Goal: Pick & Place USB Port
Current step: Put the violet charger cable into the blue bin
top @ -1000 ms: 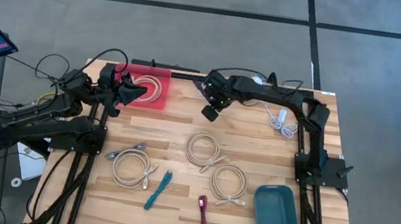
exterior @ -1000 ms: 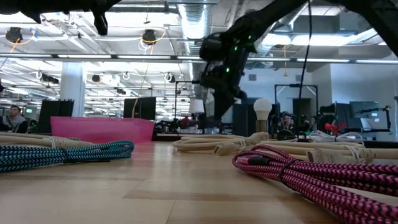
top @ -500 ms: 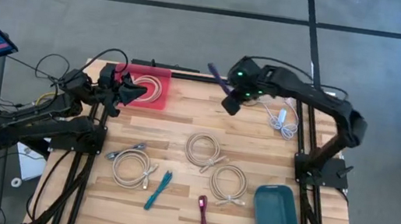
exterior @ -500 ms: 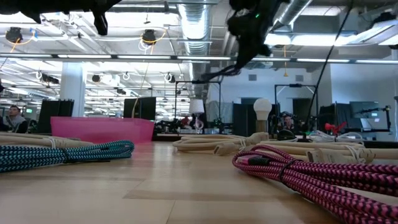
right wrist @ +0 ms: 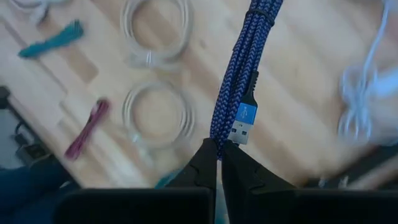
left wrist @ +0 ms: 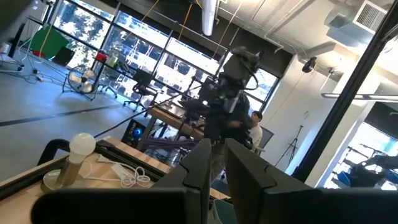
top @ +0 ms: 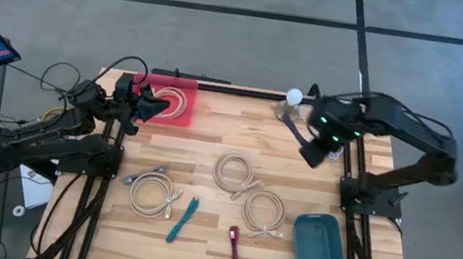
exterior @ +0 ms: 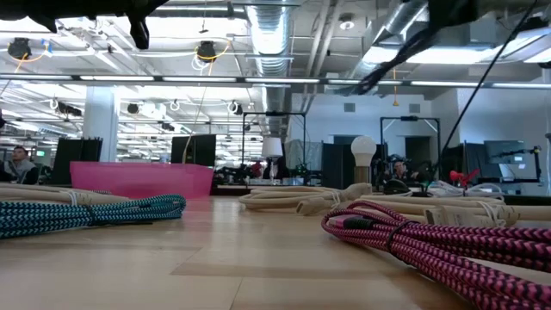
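My right gripper is over the table's far right part, shut on a blue braided USB cable bundle. In the right wrist view the bundle sticks out ahead of the gripper, its blue USB plug beside the strands. My left gripper hovers at the pink bin on the far left, shut and empty; its fingers point across the table. A white coil lies inside the pink bin. A teal bin sits near the right corner. My right gripper pinches the blue bundle at one end, next to the USB plug, between its two fingers. The bundle runs on ahead of the fingers, roughly in line with them. It is lifted clear of the table, high above the coils below.
White coils, a teal cable and a magenta cable lie on the wood. A bulb lamp and a loose white cable sit at the far right. Bare wood lies between pink bin and lamp.
My right gripper has carried the blue cable from beside the pink bin toward the table's right edge, rising out of the low view and turning. The cable stayed in its hold, lifted clear. The left arm kept still.
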Robot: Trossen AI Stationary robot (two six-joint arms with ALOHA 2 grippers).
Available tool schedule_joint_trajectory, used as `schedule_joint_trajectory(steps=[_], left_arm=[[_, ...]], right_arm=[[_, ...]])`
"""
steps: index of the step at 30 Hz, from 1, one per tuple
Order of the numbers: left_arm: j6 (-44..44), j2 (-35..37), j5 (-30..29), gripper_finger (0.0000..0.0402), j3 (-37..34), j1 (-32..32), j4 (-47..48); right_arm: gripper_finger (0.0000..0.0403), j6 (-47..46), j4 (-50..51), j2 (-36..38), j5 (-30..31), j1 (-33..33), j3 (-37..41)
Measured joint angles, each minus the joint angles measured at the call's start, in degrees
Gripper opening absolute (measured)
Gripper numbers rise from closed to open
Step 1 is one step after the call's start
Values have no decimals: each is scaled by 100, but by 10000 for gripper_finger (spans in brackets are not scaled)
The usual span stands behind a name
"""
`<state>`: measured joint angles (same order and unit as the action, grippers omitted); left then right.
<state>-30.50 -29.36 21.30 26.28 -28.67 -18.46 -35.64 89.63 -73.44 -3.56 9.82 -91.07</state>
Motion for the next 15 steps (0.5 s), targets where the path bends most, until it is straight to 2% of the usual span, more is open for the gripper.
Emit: schedule_joint_trajectory(steps=[7, 15], left_arm=[[17, 2, -2, 46, 0, 0, 0], [20, 2, -4, 46, 0, 0, 0]], right_arm=[[0, -1780, 48, 619, -414, -1385, -6], [0, -3252, 42, 589, -919, -3159, -4]])
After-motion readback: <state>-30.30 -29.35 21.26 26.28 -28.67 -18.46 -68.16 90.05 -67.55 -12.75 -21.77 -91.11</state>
